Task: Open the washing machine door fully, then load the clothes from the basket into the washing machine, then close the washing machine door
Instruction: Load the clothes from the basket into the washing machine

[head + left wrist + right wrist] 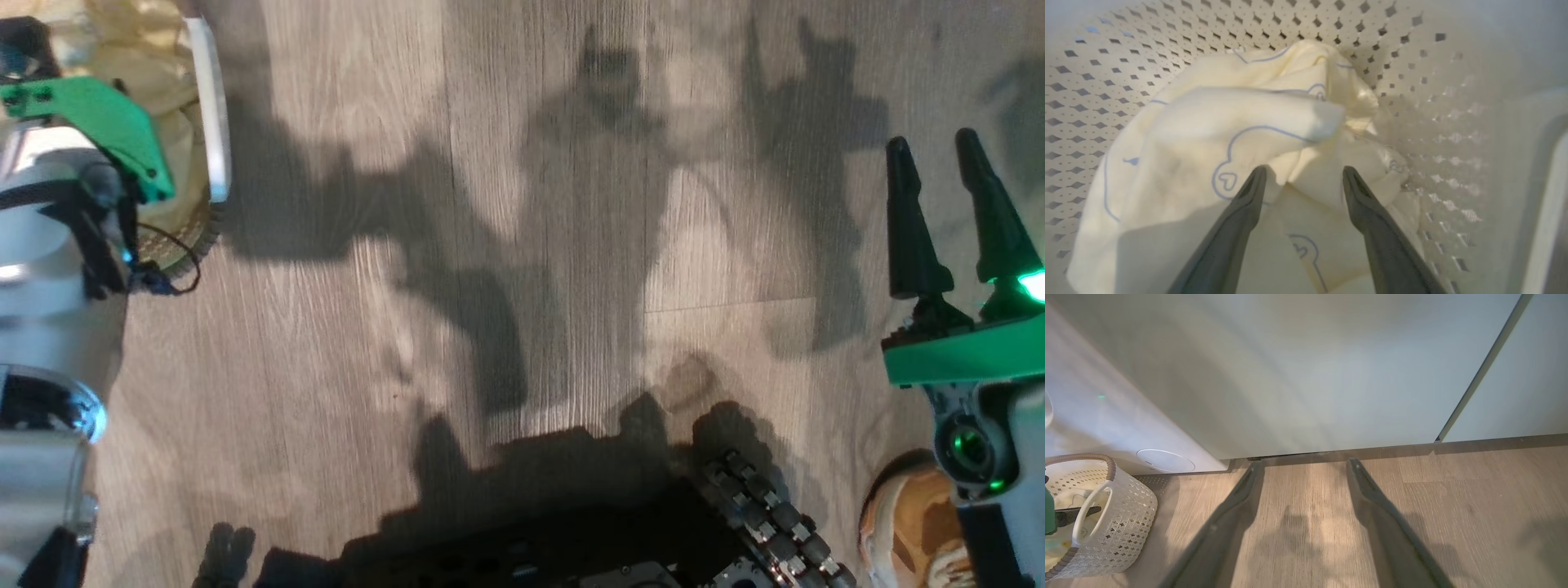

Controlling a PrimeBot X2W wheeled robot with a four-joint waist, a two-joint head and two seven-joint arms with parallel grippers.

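- Both claws stood spread, nothing pinched.
- Left claw (1304, 171) sat down inside the basket (1106, 61), with its fingers either side of a fold of the clothes (1208, 134) at frame centre. I'd judge it was lined up for a grab.
- Right claw (1305, 463) hung over the floor (1453, 498), out of the way. The washing machine (1094, 416) was at the upper left of its view.
- No readable writing, only blue bear outlines on the fabric.

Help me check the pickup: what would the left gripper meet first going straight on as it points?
The clothes in the basket; the open left gripper looks nearly on them, though depth is unclear.
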